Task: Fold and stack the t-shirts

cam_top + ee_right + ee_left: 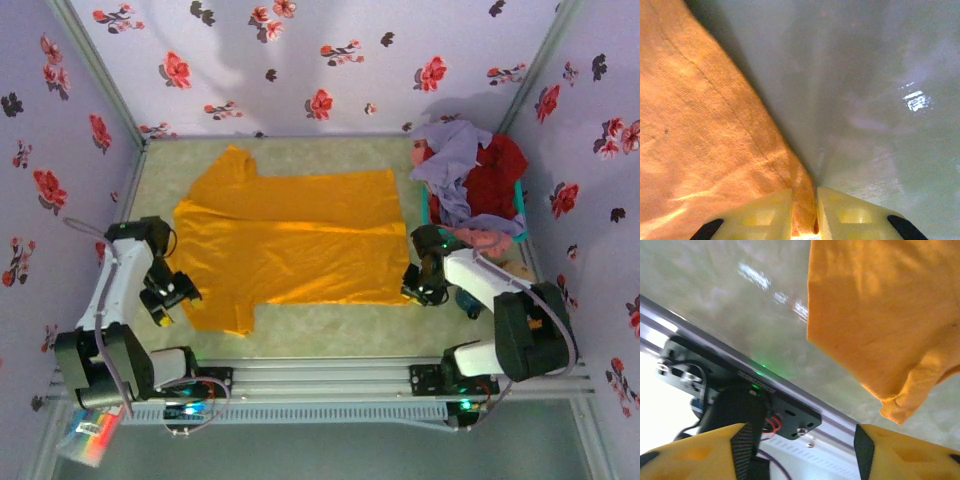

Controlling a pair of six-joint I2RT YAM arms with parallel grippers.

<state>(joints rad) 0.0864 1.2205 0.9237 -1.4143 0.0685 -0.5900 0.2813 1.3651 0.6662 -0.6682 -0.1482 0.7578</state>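
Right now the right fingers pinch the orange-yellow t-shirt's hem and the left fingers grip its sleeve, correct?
No: the left fingers stand open, apart from the sleeve, as the left wrist view shows. The right fingers stand part open around the hem of the orange-yellow t-shirt.

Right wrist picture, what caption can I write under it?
Right gripper stands part open around the orange shirt's edge, low over the table.
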